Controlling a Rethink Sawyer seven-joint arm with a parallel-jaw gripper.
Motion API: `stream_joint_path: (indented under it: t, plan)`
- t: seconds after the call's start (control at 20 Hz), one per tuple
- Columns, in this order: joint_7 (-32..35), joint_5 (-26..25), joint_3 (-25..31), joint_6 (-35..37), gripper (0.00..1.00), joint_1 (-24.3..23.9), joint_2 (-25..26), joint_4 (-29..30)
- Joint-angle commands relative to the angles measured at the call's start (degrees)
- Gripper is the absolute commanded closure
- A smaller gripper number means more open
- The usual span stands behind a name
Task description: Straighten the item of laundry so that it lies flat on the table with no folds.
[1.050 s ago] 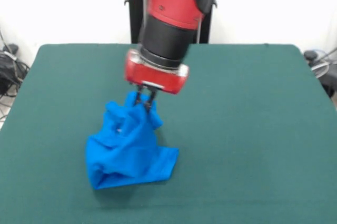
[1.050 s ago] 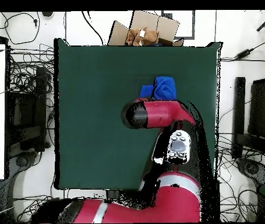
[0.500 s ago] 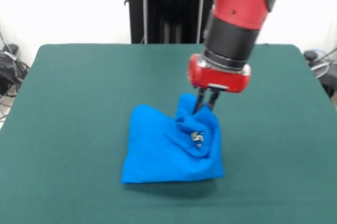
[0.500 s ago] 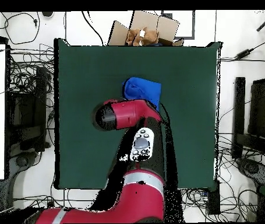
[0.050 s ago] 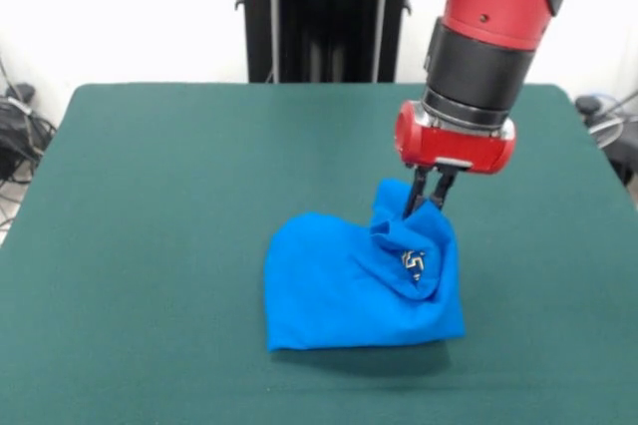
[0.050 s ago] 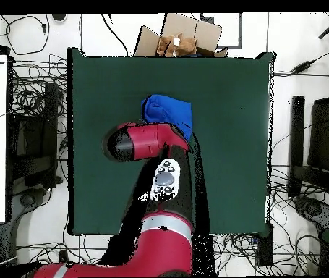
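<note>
Fabric bunched at one raised point is what the coming move depends on: the blue T-shirt (image 5: pixel 359 285) hangs from the gripper (image 5: pixel 429 201), whose jaws are pinched shut on a peak of cloth at the garment's upper right in the front view. From that peak the rest of the shirt falls away down and to the left in that view, toward the surface's near edge, where its lower hem rests on the green surface (image 5: pixel 150 206) in a roughly straight line. The shirt's longer run therefore lies along that near edge, side to side, and not toward the jaws. A small patch of white print shows in the crumpled folds just below the pinch. In the overhead view the shirt (image 6: pixel 165 112) sits in the half of the surface farther from the robot's base, near the middle of its width, partly covered by the arm (image 6: pixel 149 141). There is one shirt, one arm and one pair of jaws; the shirt is not yet flat.
</note>
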Motion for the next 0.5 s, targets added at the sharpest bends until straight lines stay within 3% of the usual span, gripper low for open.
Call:
stream_joint_path:
  t: [0.05, 0.25, 0.5]
  plan:
    - [8.6, 1.4, 5.5, -3.5, 1.0, -0.3, 1.3, 5.1]
    - [6.5, 0.3, 5.4, -1.9, 1.0, 0.5, 2.5, 2.5]
    - [9.9, 3.1, 6.7, -3.6, 1.0, 1.4, 2.6, 2.2]
